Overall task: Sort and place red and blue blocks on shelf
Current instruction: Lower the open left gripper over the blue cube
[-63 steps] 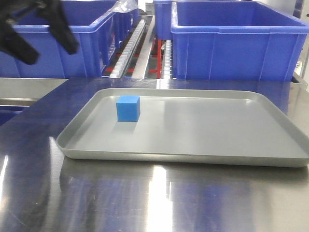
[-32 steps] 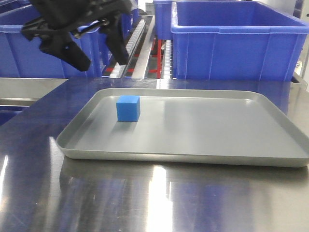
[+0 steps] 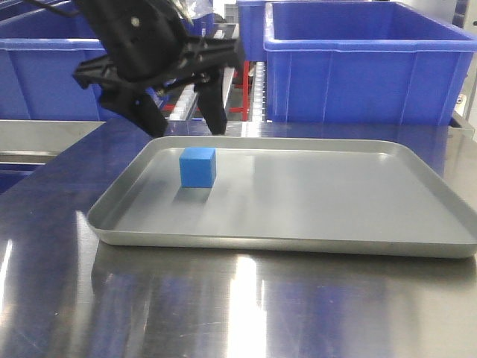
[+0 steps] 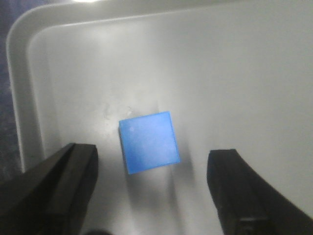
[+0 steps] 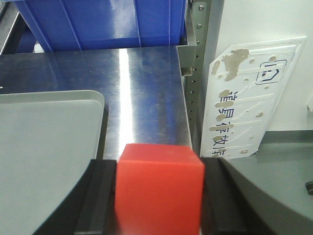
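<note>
Our left tool [image 3: 186, 128] hangs spread wide above the blue block [image 3: 197, 166], which sits in the tray [image 3: 283, 245] near its far left corner. The block lies below, between the two fingers [image 4: 58, 196], its faces a little askew to them (a cube, so no long axis to mind). The left wrist view shows that skew; the front view shows the gap in height. Only in the right wrist view do we see our right tool [image 5: 159, 205] clenched on the red block [image 5: 159, 181], near the table's [image 5: 146, 73] right edge.
</note>
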Available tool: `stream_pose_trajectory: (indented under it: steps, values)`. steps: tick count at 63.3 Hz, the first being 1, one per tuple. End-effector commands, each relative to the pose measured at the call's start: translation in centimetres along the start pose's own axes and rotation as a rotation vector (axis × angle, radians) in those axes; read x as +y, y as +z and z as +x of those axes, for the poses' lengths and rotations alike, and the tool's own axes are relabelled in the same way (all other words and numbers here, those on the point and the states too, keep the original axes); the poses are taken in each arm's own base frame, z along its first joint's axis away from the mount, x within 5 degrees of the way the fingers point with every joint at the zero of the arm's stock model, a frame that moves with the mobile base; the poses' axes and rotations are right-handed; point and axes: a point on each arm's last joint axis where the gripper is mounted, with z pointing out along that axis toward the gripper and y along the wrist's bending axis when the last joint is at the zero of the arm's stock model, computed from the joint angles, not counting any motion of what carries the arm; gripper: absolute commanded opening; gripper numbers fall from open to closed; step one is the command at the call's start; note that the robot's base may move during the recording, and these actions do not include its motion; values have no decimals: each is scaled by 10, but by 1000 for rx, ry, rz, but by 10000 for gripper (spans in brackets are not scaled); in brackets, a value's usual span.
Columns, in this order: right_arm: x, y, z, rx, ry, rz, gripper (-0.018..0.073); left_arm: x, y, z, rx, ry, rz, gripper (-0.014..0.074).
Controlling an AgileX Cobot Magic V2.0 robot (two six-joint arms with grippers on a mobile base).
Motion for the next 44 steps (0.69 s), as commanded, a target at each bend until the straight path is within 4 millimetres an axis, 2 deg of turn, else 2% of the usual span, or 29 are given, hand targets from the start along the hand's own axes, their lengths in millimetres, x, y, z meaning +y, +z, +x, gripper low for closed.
stream_pose_trajectory:
  steps: [1, 30, 44]
  values:
    - [1, -4, -15, -101, -11, -2, 50, -10, -21, -17, -126, -10, 50, 521]
    - [1, -4, -14, -100, -11, -2, 50, -13, 2, -26, -108, -4, 33, 490]
    - [1, -4, -14, -100, -11, -2, 50, -13, 4, -25, -102, -4, 31, 490]
